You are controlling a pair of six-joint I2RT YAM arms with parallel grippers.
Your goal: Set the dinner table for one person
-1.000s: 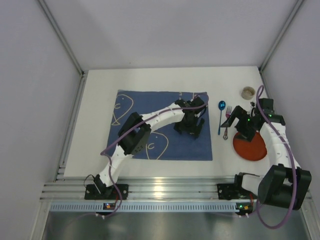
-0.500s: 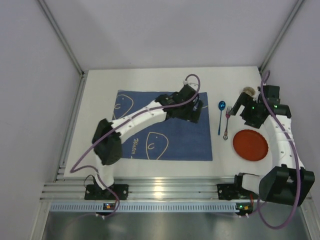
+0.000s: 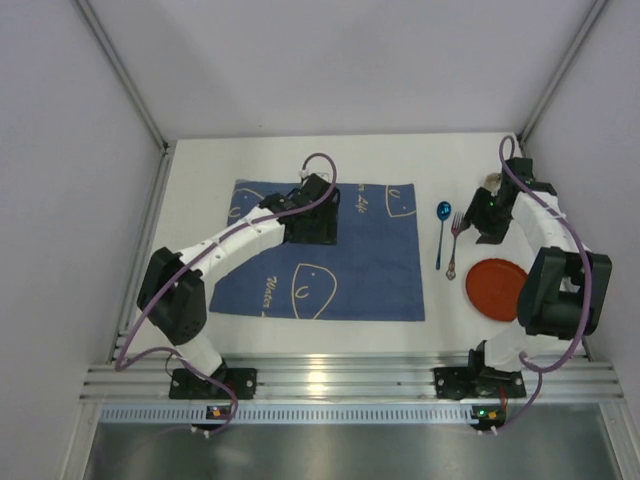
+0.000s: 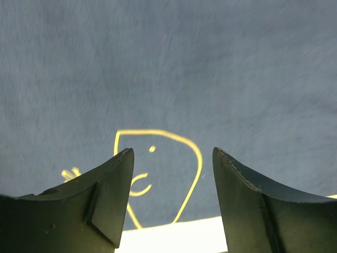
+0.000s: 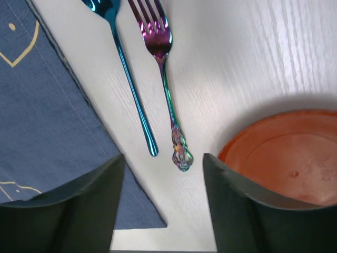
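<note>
The dinner table [image 3: 195, 225] is a white tabletop. On it lies a blue placemat [image 3: 350, 285] with line drawings. My left gripper [image 3: 312, 228] hangs open and empty over the mat's far middle; in the left wrist view my left gripper [image 4: 172, 153] frames the mat [image 4: 168, 68]. A blue spoon [image 3: 441, 232], a fork [image 3: 455, 245] and a red plate [image 3: 500, 290] lie right of the mat. My right gripper [image 3: 489, 217] is open and empty behind the plate. The right wrist view shows my right gripper [image 5: 163, 158] above the spoon [image 5: 129, 79], fork [image 5: 166, 84] and plate [image 5: 287, 153].
A small beige round object [image 3: 493, 183] stands at the far right, partly hidden by my right arm. A ribbed aluminium rail [image 3: 320, 380] runs along the near edge. Grey walls close in the table on the left, back and right.
My left gripper has swung left across the mat from its right part to the far middle. My right gripper has drawn back from the plate toward the beige object.
</note>
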